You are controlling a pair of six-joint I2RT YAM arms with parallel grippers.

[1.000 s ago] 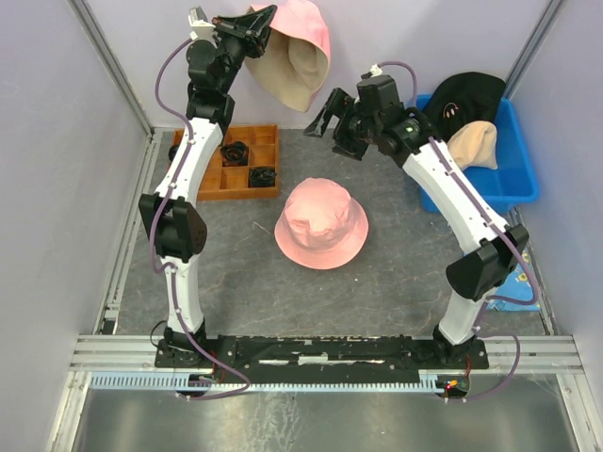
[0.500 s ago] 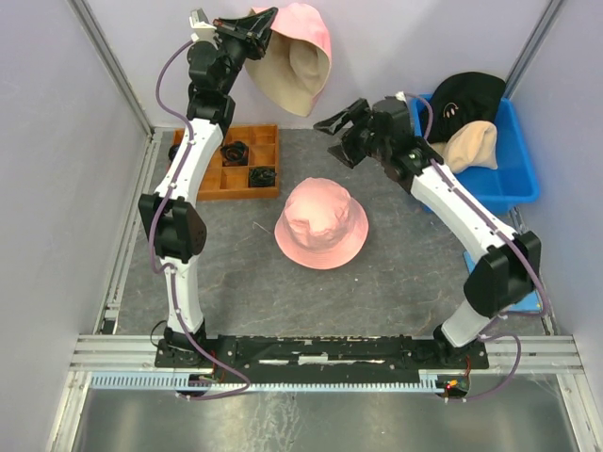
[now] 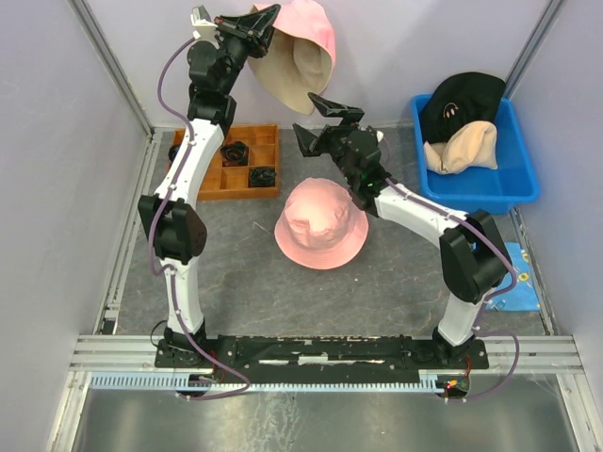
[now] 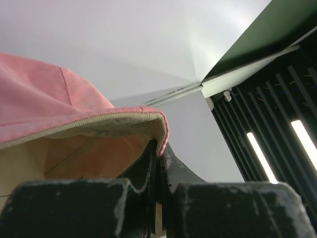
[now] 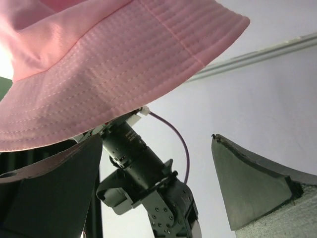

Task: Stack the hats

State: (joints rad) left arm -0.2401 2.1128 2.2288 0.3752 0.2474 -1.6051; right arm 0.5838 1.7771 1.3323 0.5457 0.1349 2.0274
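A pink hat (image 3: 300,52) is held by its brim in the clamped left gripper (image 3: 268,14) above the far edge of the table (image 3: 236,273), and its hanging side is best taken squarely by the wide-open right gripper (image 3: 318,122) just below

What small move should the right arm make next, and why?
Probably raise the right gripper a little toward the hanging brim of the raised pink hat and close on it. The left gripper is shut on one brim edge, so the hat droops; the right jaws stand wide open below it. A second grip would likely help spread it over the pink hat on the table.
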